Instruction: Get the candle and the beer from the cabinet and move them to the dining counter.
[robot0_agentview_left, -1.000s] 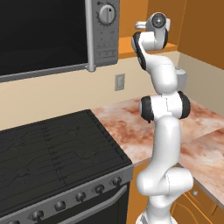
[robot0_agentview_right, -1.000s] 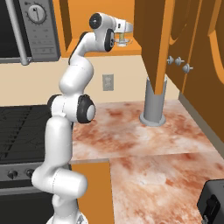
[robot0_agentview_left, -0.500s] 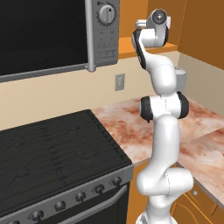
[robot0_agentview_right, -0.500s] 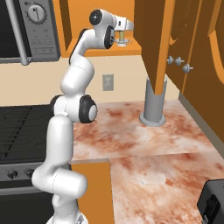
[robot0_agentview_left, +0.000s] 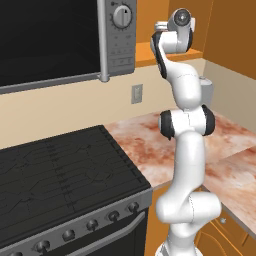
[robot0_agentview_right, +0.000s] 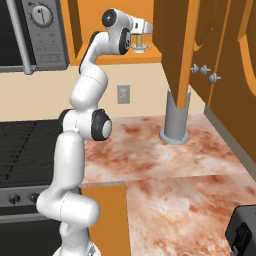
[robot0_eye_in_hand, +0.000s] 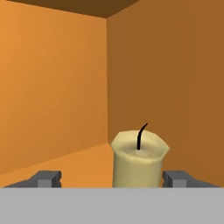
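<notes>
Evidently the cabinet (robot0_agentview_right: 180, 45) is entered high up by the arm so that the orange shelf (robot0_eye_in_hand: 83, 159) is met level with what is stored on it. Between the widely parted fingertips (robot0_eye_in_hand: 46, 178) of the gripper (robot0_eye_in_hand: 113, 179), the candle (robot0_eye_in_hand: 139, 159) is seen upright, slightly toward three o'clock of centre, not yet clasped.
</notes>
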